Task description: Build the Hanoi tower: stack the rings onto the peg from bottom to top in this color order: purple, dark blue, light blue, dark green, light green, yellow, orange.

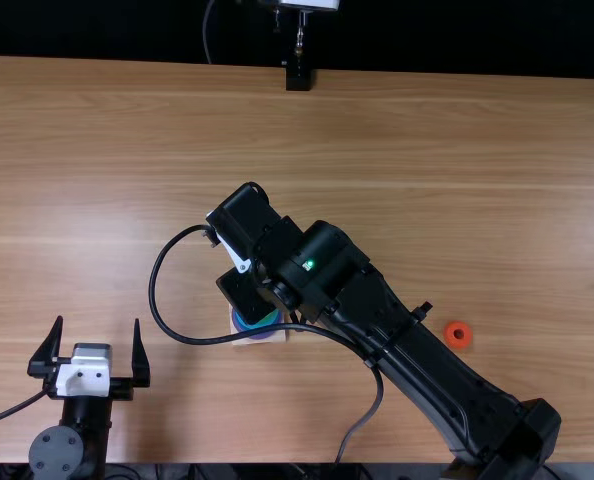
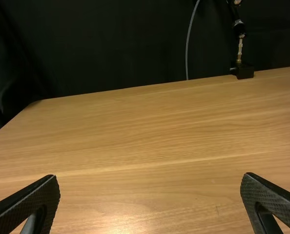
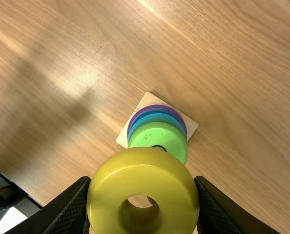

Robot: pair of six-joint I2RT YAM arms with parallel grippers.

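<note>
Middle of the table [image 1: 127, 130]: wooden base [image 3: 189, 124], the stack on it in the right wrist view. Bottom up: purple ring [image 3: 131, 125], then bands of blue, a thin teal band I take for the dark green, light green ring [image 3: 147, 132] uppermost. Can't separate every edge between the blues, but the order looks right so far. My count: five placed, two to go. Yellow ring [image 3: 103, 195] is off the stack, held above it and a little to one side in that view; next in line by the task. Farther right, orange ring [image 1: 449, 329] lies flat on the wood, alone, beside the right arm [image 1: 402, 325]. That one should be last.

Fingers, left to right. Left gripper [image 1: 97, 325]: spread wide, nothing between the two, well apart from the stack. No part in this step, by the look of it. Right gripper [image 3: 142, 183]: clamped on the yellow ring, one finger to each side of its outer wall, the hole left free. Judgement: wants the hole centred over the peg before any letting go, or the ring may catch and tilt.
</note>
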